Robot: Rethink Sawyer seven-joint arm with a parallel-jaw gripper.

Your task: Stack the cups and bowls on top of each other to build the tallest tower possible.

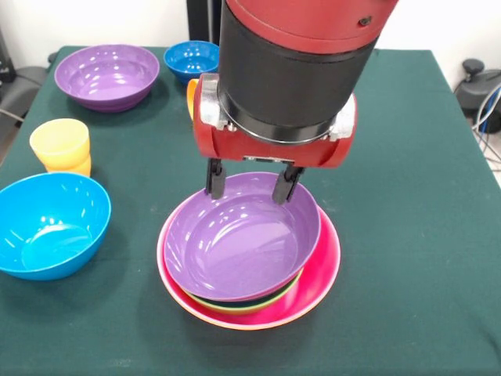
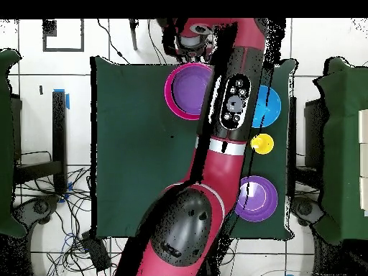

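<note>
The tower [image 1: 317, 270] stands at the middle front: a large pink bowl outermost, with green and dark rims nested inside. A purple bowl [image 1: 243, 239] lies on top, slightly tilted. The tower also shows in the overhead view [image 2: 188, 91]. My gripper [image 1: 250, 188] hangs high over the purple bowl's near rim. It is open, and its two fingertips [image 1: 215, 182] are wide apart and hold nothing. A yellow cup [image 1: 59, 141] sits at the left. Something orange [image 1: 191, 94] peeks out behind the gripper body.
A second purple bowl [image 1: 107, 74] and a small dark-blue bowl [image 1: 192, 59] stand at the far left. A light-blue bowl [image 1: 48, 223] sits at the near left. The arm covers much of the table in the overhead view.
</note>
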